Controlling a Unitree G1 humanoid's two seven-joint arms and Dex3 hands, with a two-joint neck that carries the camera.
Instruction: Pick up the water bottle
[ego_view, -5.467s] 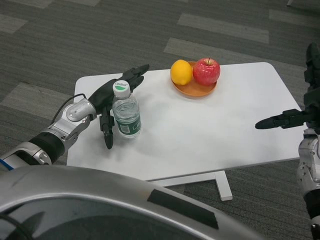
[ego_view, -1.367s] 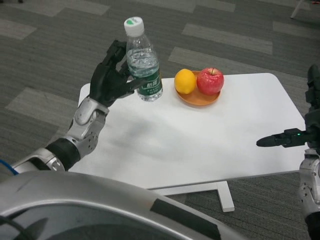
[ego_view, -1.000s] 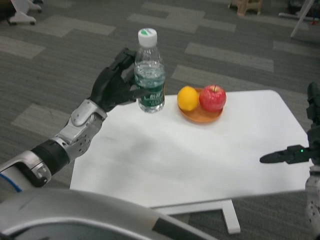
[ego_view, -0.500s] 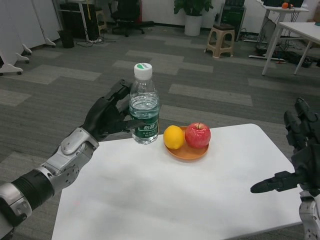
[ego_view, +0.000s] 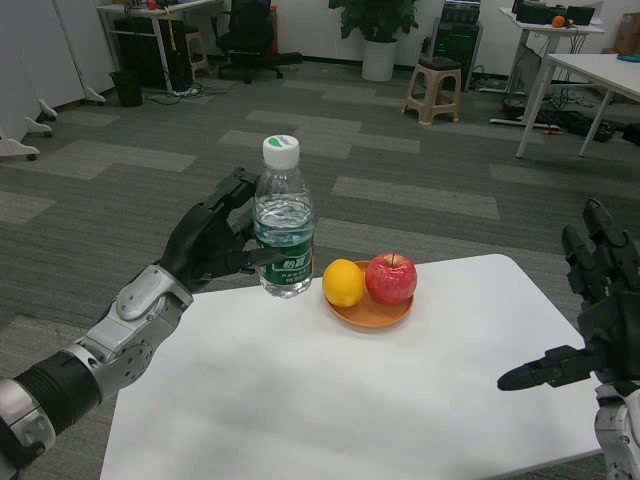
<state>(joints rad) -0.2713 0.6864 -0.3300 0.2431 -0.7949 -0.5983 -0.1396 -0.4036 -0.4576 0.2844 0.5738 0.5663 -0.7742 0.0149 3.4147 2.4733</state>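
Note:
My left hand (ego_view: 213, 243) grips the clear water bottle (ego_view: 284, 222) from its left side and holds it upright in the air above the far left part of the white table (ego_view: 330, 400). The bottle has a white cap and a green label. My right hand (ego_view: 590, 318) hovers over the table's right edge, fingers spread with one pointing left, and holds nothing.
An orange plate (ego_view: 371, 309) with a lemon (ego_view: 343, 282) and a red apple (ego_view: 390, 278) sits at the table's far side, just right of the bottle. Behind lie grey carpet, a stool (ego_view: 433, 90) and office desks.
The camera has tilted up, so the room behind now shows. Over the earlier frames my left hand lifted the bottle off the table; in the last half second it stays held at about the same height.

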